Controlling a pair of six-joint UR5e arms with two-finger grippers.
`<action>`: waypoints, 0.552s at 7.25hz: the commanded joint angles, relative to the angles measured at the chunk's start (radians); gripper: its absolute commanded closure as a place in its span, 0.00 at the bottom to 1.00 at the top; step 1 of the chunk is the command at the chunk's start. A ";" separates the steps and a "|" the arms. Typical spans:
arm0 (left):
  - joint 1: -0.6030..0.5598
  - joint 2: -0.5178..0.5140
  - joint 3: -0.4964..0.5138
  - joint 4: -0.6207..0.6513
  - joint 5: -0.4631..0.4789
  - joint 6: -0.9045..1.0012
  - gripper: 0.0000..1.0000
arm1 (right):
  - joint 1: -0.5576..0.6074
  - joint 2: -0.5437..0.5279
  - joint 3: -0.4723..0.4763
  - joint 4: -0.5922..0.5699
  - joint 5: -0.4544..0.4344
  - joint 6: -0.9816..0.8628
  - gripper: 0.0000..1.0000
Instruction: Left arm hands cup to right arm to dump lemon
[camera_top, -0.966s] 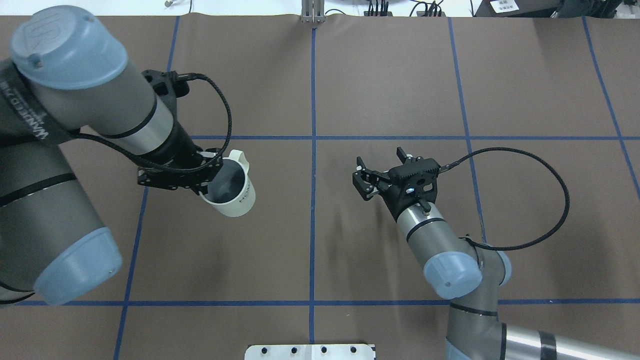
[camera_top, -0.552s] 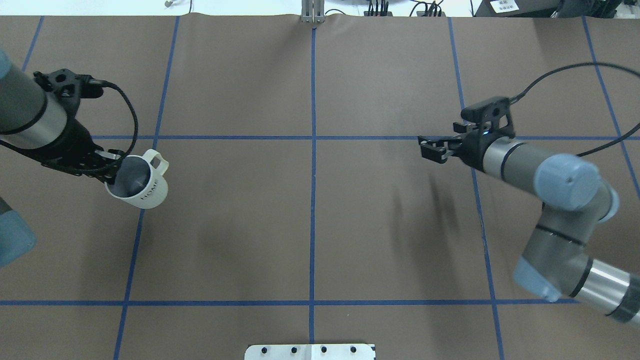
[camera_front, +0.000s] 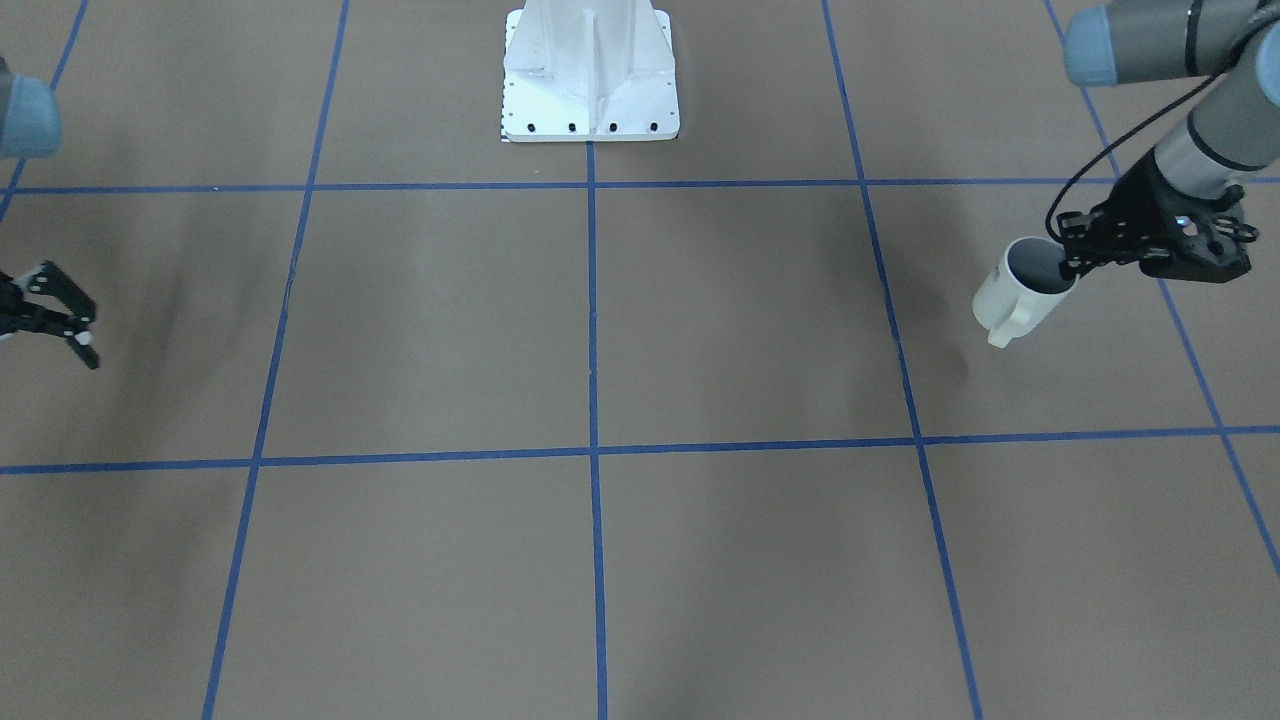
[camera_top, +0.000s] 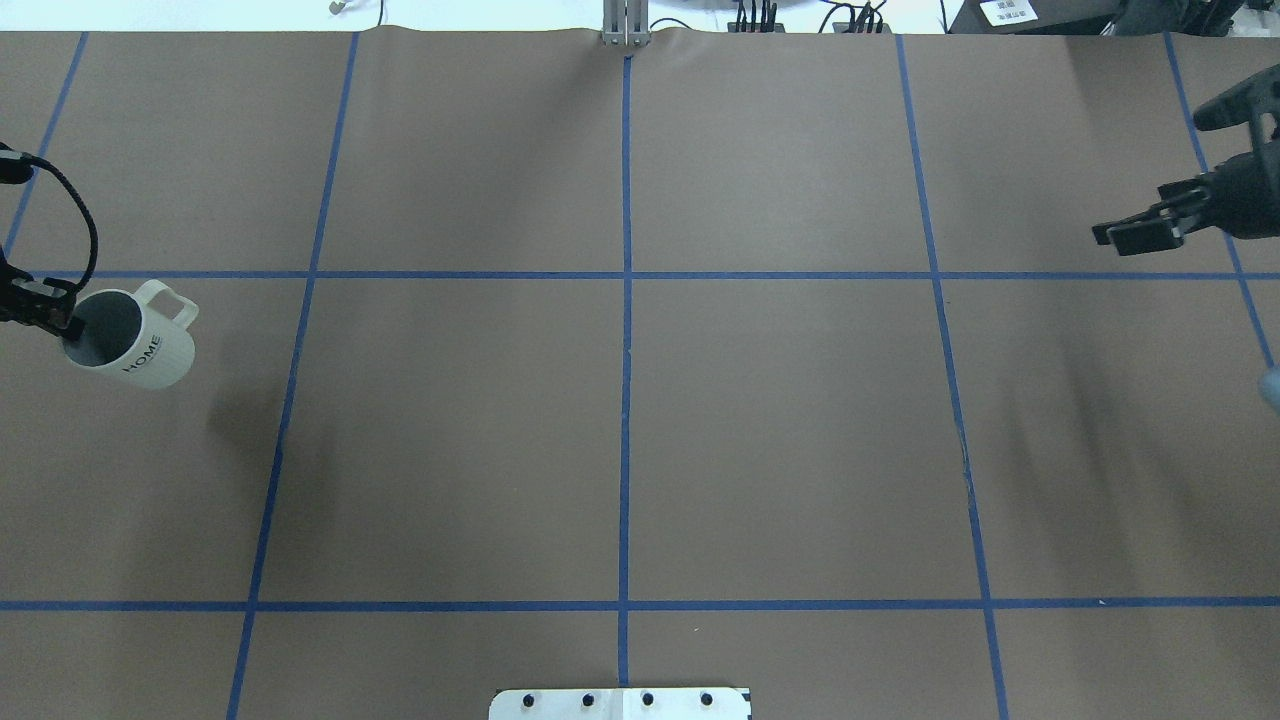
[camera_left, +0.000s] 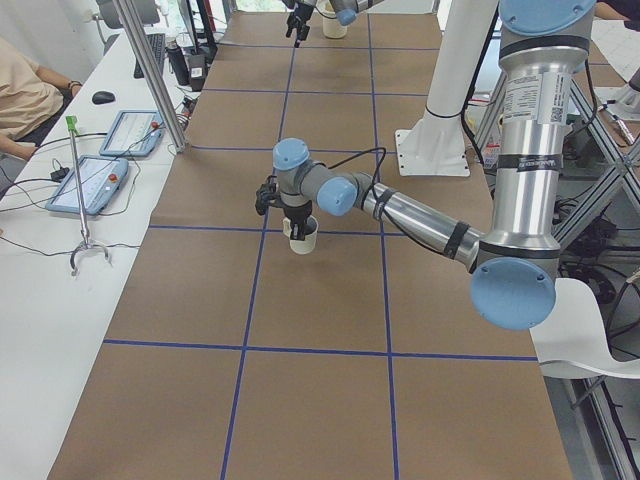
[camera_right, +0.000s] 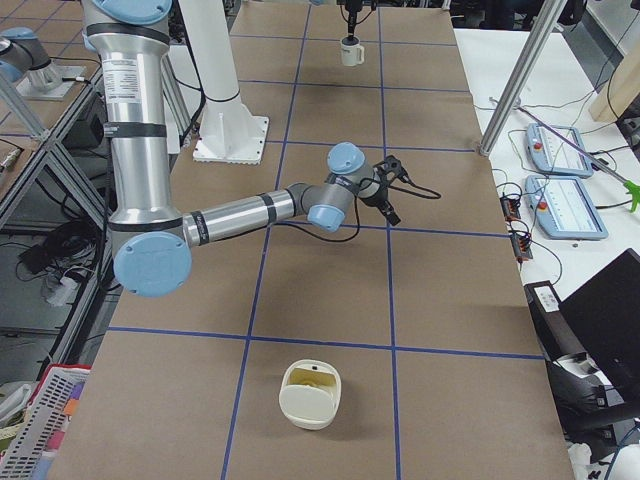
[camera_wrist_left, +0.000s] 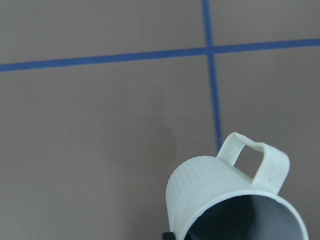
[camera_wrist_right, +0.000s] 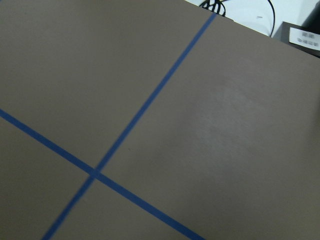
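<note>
The white cup (camera_top: 140, 345) with dark lettering hangs tilted above the table at the far left, handle towards the far side. My left gripper (camera_top: 45, 310) is shut on its rim. The front view shows the same grip (camera_front: 1075, 262) on the cup (camera_front: 1015, 292). The left wrist view shows the cup (camera_wrist_left: 225, 195) from above, with a grey inside. No lemon shows in the part of the inside that I can see. My right gripper (camera_top: 1135, 232) is open and empty at the far right, well apart from the cup; it also shows in the front view (camera_front: 60, 315).
The brown table cover (camera_top: 620, 420) carries a grid of blue tape lines. The white robot base plate (camera_front: 590, 70) stands at the robot's edge. A white container (camera_right: 310, 395) with a yellowish inside lies beyond my right gripper, near the table's right end.
Both arms have swung outward from the middle. The left gripper carried the cup far to the left. The right gripper moved to the right edge and stayed open.
</note>
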 joint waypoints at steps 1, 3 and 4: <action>-0.022 0.017 0.087 -0.014 -0.011 0.038 1.00 | 0.125 -0.061 0.017 -0.158 0.105 -0.139 0.00; -0.019 0.014 0.121 -0.011 -0.048 0.038 1.00 | 0.129 -0.064 0.028 -0.266 0.139 -0.139 0.00; -0.017 0.001 0.144 -0.008 -0.053 0.036 0.75 | 0.130 -0.067 0.028 -0.286 0.142 -0.140 0.00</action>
